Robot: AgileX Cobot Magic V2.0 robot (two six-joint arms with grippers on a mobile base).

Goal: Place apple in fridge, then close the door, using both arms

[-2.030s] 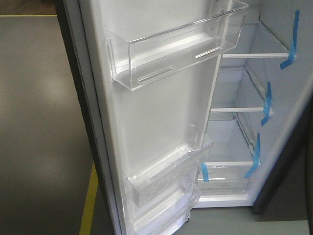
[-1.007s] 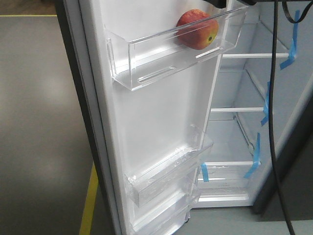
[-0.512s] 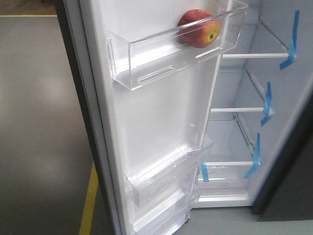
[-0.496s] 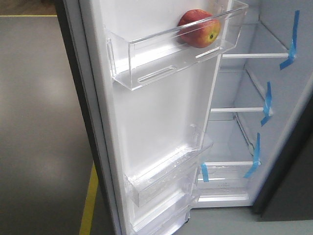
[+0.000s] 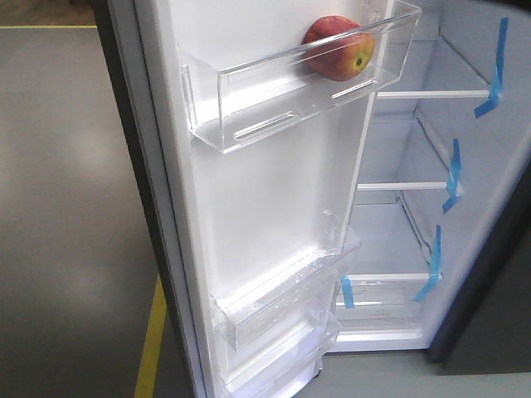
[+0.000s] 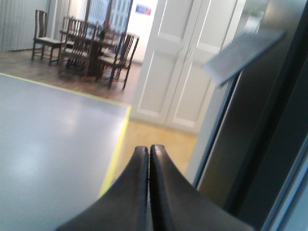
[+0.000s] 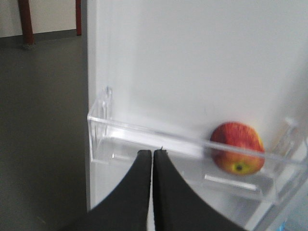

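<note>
Both my left tool and right tool are clenched empty; the apple sits in the top bin of the open door, right end.

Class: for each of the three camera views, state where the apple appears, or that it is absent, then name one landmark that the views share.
Front-facing: the apple sits near the top, right of centre, at the right end of the top clear door bin.
Left wrist: not in it.
Right wrist: the apple is at lower right, at the right end of the same bin.
Shared landmark: that bin, in the front-facing and right wrist views.
</note>
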